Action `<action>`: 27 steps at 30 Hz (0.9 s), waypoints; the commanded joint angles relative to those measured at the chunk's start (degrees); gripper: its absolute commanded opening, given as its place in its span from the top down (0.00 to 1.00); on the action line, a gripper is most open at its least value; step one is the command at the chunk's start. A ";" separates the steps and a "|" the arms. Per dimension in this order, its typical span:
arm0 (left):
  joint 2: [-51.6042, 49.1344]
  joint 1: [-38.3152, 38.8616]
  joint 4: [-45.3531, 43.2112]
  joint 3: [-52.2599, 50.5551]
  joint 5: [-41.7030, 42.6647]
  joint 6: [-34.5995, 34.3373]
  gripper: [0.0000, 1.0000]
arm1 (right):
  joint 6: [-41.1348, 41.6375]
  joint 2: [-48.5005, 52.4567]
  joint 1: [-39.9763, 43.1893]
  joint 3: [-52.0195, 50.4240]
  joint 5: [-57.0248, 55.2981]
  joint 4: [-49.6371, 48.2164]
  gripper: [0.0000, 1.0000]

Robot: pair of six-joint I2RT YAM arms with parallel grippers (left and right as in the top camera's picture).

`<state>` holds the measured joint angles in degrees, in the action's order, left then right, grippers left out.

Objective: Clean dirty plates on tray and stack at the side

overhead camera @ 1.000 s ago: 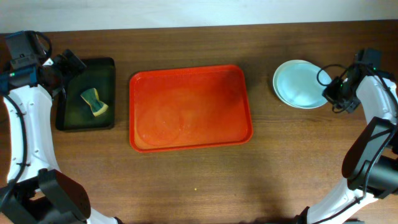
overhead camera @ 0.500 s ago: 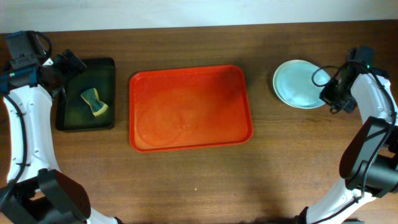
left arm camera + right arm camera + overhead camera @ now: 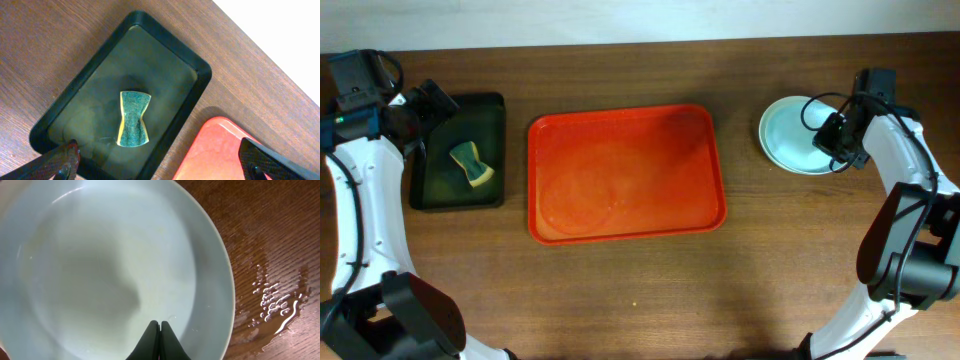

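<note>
Two pale round shallow plates sit stacked near the right edge of the wooden bench [image 3: 640, 300]. Over them is the right gripper [image 3: 159, 339], fingers pressed together. At mid-bench lies the large red plastic rectangular tray [image 3: 620, 180]. By the left edge, the left gripper [image 3: 157, 145] hangs spread wide above a dark rectangular tray [image 3: 165, 65] holding a green-and-yellow sponge [image 3: 134, 119].

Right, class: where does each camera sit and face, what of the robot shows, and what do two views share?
Overhead: above the table, facing straight down on the large red plastic rectangular tray; both arms show.
Left wrist: on the left arm, facing down at the yellow-green sponge in the small dark rectangular tray; open left pincer shows.
Right wrist: on the right arm, close above the pale round plates; shut right pincer shows.
Overhead and left wrist share the sponge.
</note>
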<state>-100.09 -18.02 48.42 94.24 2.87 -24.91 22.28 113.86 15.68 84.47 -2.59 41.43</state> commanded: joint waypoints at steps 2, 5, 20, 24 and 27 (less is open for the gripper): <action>-0.22 -0.15 -0.09 0.37 0.57 0.09 0.01 | 0.81 -0.37 0.94 2.40 -9.46 3.82 0.96; -0.22 -0.15 -0.11 0.37 0.57 0.09 0.01 | 4.44 -0.07 3.65 2.40 -14.84 6.51 0.96; -0.22 -0.15 -0.09 0.37 0.57 0.09 0.01 | -2.54 1.25 -0.96 0.04 -0.15 -1.77 0.96; -0.22 -0.15 -0.09 0.37 0.57 0.07 0.00 | -2.56 -3.50 -0.11 6.49 -4.59 8.11 0.96; -0.22 -0.15 -0.09 0.37 0.55 0.09 0.01 | -2.56 -12.92 -0.37 8.11 -4.48 17.81 0.96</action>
<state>-100.09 -18.02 48.42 94.24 2.87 -24.91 20.29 109.54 15.38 90.83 -5.63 54.70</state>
